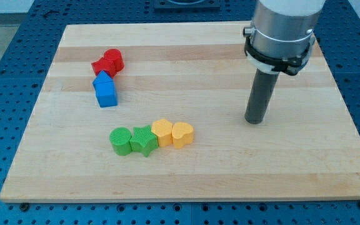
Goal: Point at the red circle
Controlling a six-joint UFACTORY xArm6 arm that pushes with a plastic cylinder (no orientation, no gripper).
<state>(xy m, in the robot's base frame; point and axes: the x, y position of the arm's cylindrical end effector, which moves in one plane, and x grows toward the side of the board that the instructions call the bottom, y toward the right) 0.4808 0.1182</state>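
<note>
Two red blocks touch each other at the board's upper left: a rounded red one (pixel 115 59), likely the red circle, and an angular red one (pixel 100 66) at its lower left. My tip (pixel 254 120) rests on the board at the right, far to the right of the red blocks and below their level. A blue triangle and a blue cube touching it sit just below the red pair.
A row of blocks lies at the lower middle: a green cylinder (pixel 120 140), a green star (pixel 144 140), a yellow hexagon-like block (pixel 162 132) and a yellow heart (pixel 182 134). The wooden board (pixel 292 175) lies on a blue perforated table.
</note>
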